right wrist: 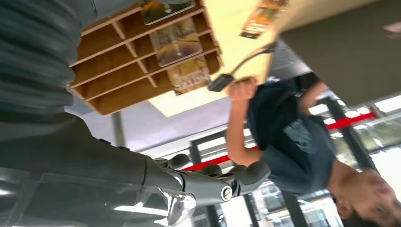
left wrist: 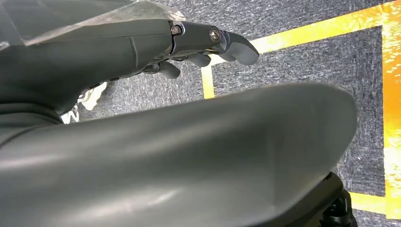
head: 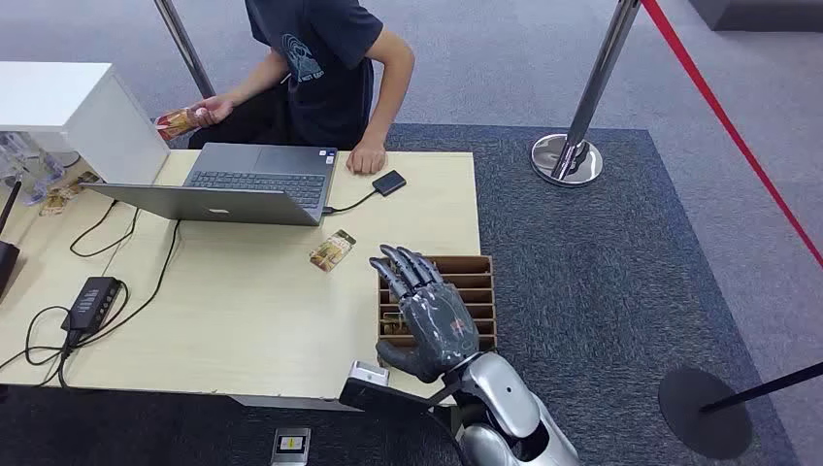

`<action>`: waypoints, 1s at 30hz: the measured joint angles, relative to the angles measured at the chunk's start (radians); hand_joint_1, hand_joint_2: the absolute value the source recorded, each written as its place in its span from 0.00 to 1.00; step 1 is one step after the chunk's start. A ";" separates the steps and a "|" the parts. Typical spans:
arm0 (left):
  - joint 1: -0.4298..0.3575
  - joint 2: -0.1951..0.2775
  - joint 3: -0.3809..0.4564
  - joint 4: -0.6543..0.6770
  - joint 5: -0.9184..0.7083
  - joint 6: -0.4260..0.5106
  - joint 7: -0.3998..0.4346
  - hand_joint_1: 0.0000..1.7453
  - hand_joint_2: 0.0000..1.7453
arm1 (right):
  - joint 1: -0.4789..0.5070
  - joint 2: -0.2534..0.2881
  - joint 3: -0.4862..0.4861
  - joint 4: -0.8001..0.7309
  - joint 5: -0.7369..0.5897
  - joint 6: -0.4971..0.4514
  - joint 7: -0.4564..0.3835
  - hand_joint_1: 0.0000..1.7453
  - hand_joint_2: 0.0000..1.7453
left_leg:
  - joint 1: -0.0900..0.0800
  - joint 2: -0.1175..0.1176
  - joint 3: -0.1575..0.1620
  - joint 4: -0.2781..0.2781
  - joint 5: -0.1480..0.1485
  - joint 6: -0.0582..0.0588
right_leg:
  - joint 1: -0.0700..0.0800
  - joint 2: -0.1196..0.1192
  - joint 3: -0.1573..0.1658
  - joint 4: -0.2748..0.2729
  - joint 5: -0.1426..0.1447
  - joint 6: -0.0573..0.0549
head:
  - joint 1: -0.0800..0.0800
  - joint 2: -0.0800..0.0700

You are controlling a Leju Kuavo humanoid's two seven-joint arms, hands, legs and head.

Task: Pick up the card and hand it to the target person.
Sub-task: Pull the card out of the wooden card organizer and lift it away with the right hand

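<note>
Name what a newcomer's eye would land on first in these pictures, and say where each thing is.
The robot's right hand, fingers spread, hovers over the wooden slotted card rack at the table's right edge. A loose card lies on the table beside the open laptop, and a seated person opposite holds another card.

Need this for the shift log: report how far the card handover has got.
Done: the person already holds one card; who gave it can't be told. In hand: nothing; the right hand hovers open over the wooden card rack, fingers spread. Left: grasp a card, either from the rack or the loose card lying beside the laptop, then pass it across.
</note>
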 joint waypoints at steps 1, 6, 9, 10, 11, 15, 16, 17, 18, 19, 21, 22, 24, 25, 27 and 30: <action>0.000 0.000 0.000 0.000 0.000 0.000 0.000 0.00 0.00 | -0.005 0.000 0.008 0.006 0.013 0.004 0.010 0.00 1.00 | 0.000 0.000 0.000 0.000 0.000 0.000 | 0.000 0.000 0.000 0.000 0.000 0.000 | 0.000 0.000; 0.000 -0.002 0.002 0.000 0.000 0.001 0.000 0.00 0.00 | -0.034 0.009 0.073 0.055 0.123 0.040 0.112 0.00 1.00 | 0.000 0.000 0.000 0.000 0.000 0.000 | 0.000 0.000 0.000 0.000 0.000 0.000 | 0.000 0.000; 0.000 -0.004 0.006 0.000 0.003 0.005 0.004 0.00 0.00 | -0.043 0.024 0.089 0.087 0.178 0.064 0.196 0.03 1.00 | 0.000 0.000 0.000 0.000 0.000 0.000 | 0.000 0.000 0.000 0.000 0.000 0.000 | 0.000 0.000; 0.000 -0.005 0.008 0.000 0.004 0.006 0.007 0.00 0.00 | -0.045 0.029 0.090 0.097 0.190 0.069 0.224 0.11 1.00 | 0.000 0.000 0.000 0.000 0.000 0.000 | 0.000 0.000 0.000 0.000 0.000 0.000 | 0.000 0.000; 0.000 -0.006 0.010 0.000 0.005 0.007 0.009 0.00 0.00 | -0.046 0.034 0.090 0.108 0.197 0.071 0.246 0.30 1.00 | 0.000 0.000 0.000 0.000 0.000 0.000 | 0.000 0.000 0.000 0.000 0.000 0.000 | 0.000 0.000; 0.001 -0.008 0.015 0.000 0.009 0.013 0.014 0.00 0.00 | -0.049 0.055 0.089 0.157 0.201 0.059 0.289 0.81 1.00 | 0.000 0.000 0.000 0.000 0.000 0.000 | 0.000 0.000 0.000 0.000 0.000 0.000 | 0.000 0.000; 0.001 -0.008 0.016 0.000 0.010 0.015 0.014 0.00 0.00 | -0.049 0.060 0.088 0.169 0.200 0.052 0.294 0.82 1.00 | 0.000 0.000 0.000 0.000 0.000 0.000 | 0.000 0.000 0.000 0.000 0.000 0.000 | 0.000 0.000; 0.001 -0.009 0.017 0.000 0.011 0.018 0.014 0.00 0.00 | -0.049 0.066 0.086 0.179 0.199 0.045 0.298 0.79 1.00 | 0.000 0.000 0.000 0.000 0.000 0.000 | 0.000 0.000 0.000 0.000 0.000 0.000 | 0.000 0.000; 0.002 -0.009 0.017 0.000 0.011 0.020 0.014 0.00 0.00 | -0.049 0.071 0.084 0.188 0.199 0.038 0.301 0.76 1.00 | 0.000 0.000 0.000 0.000 0.000 0.000 | 0.000 0.000 0.000 0.000 0.000 0.000 | 0.000 0.000; 0.002 -0.009 0.017 0.000 0.012 0.022 0.014 0.00 0.00 | -0.048 0.075 0.081 0.195 0.199 0.032 0.303 0.72 1.00 | 0.000 0.000 0.000 0.000 0.000 0.000 | 0.000 0.000 0.000 0.000 0.000 0.000 | 0.000 0.000; 0.002 -0.010 0.018 0.000 0.011 0.024 0.014 0.00 0.00 | -0.048 0.083 0.075 0.203 0.204 0.026 0.309 0.67 1.00 | 0.000 0.000 0.000 0.000 0.000 0.000 | 0.000 0.000 0.000 0.000 0.000 0.000 | 0.000 0.000; 0.002 -0.010 0.018 0.000 0.011 0.024 0.014 0.00 0.00 | -0.047 0.086 0.071 0.206 0.207 0.024 0.313 0.65 1.00 | 0.000 0.000 0.000 0.000 0.000 0.000 | 0.000 0.000 0.000 0.000 0.000 0.000 | 0.000 0.000; 0.003 -0.010 0.018 0.000 0.009 0.024 0.014 0.00 0.00 | -0.047 0.090 0.062 0.212 0.212 0.021 0.318 0.57 1.00 | 0.000 0.000 0.000 0.000 0.000 0.000 | 0.000 0.000 0.000 0.000 0.000 0.000 | 0.000 0.000; 0.003 -0.010 0.018 0.000 0.008 0.024 0.014 0.00 0.00 | -0.047 0.091 0.059 0.214 0.213 0.020 0.320 0.52 1.00 | 0.000 0.000 0.000 0.000 0.000 0.000 | 0.000 0.000 0.000 0.000 0.000 0.000 | 0.000 0.000; 0.003 -0.010 0.018 0.000 0.004 0.023 0.014 0.00 0.00 | -0.047 0.092 0.054 0.218 0.214 0.018 0.322 0.45 1.00 | 0.000 0.000 0.000 0.000 0.000 0.000 | 0.000 0.000 0.000 0.000 0.000 0.000 | 0.000 0.000; 0.003 -0.010 0.017 0.000 0.001 0.020 0.014 0.00 0.00 | -0.046 0.095 0.049 0.219 0.215 0.015 0.325 0.41 1.00 | 0.000 0.000 0.000 0.000 0.000 0.000 | 0.000 0.000 0.000 0.000 0.000 0.000 | 0.000 0.000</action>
